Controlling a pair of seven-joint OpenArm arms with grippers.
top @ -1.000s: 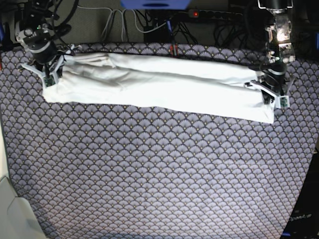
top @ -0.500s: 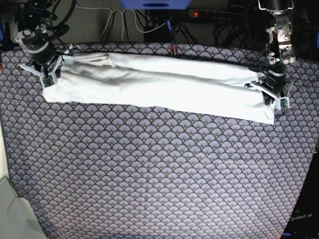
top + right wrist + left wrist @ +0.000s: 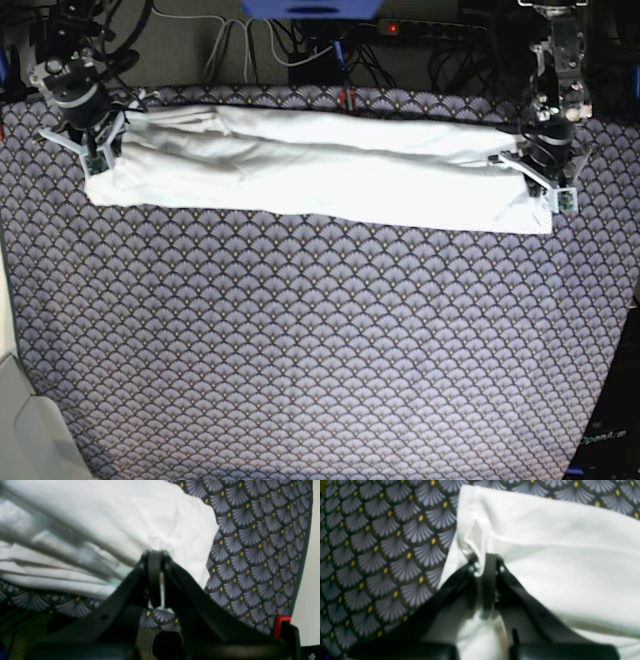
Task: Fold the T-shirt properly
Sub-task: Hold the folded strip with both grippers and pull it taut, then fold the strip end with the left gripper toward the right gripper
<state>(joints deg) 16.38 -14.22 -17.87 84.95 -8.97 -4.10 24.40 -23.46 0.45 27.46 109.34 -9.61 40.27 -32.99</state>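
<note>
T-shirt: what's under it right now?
The T-shirt lies as a long folded strip on the patterned cloth, which shows on all sides of it. Whatever else is beneath is covered, as is the print.

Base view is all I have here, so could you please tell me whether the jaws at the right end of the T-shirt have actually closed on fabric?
Observer: Yes. The left gripper is shut on a bunched ridge of the T-shirt near its corner.
Operator: Thank you. And the other end?
Observer: The right gripper is also shut, pinching the shirt's edge close to a corner.
Operator: Is any print showing near either grip?
Observer: No, only plain white cloth over the fan-patterned tablecloth.
</note>
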